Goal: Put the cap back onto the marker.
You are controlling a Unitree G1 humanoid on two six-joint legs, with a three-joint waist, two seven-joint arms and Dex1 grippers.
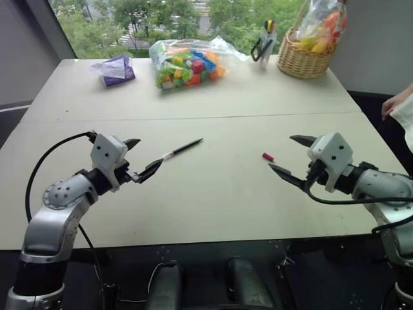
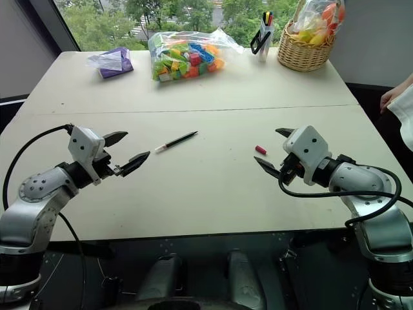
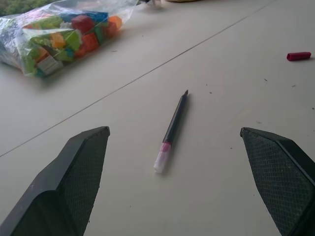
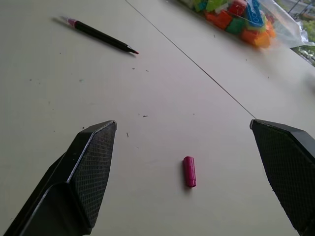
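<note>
- Head views: marker (image 1: 183, 149) lying flat on the table (image 1: 213, 206), uncapped, whitish banded end toward the left end effector (image 1: 143, 157), dark end pointing away toward the bag of toy blocks (image 1: 187, 63). Cap (image 1: 268, 156) lying well apart from the marker, just beside the right end effector (image 1: 293, 157). Both end effectors spread wide, empty, hovering above the table and angled inward toward each other. Basket (image 1: 303, 61), pen holder (image 1: 264, 44) and purple packet (image 1: 118, 70) along the far edge (none part of this job); a person's hand (image 1: 395, 103) at the right margin.
- Left wrist view: marker (image 3: 172, 130) centred between the two wide-set fingers (image 3: 74, 187), untouched; cap (image 3: 299, 56) visible far off to one side.
- Right wrist view: cap (image 4: 189, 171) resting on its side between the open fingers (image 4: 83, 182), not touched; marker (image 4: 101, 35) off in the distance.
- Judged step: the very start, approach before any pickup, nothing yet grasped.
- Next move, as a judgement: lowering each end effector over its own item and closing squarely (cap tiny and round, likely to roll or squirt out; marker thin and lying flat, needing fingertips right down at the table), then lining up the cap's open mouth with the tip.
</note>
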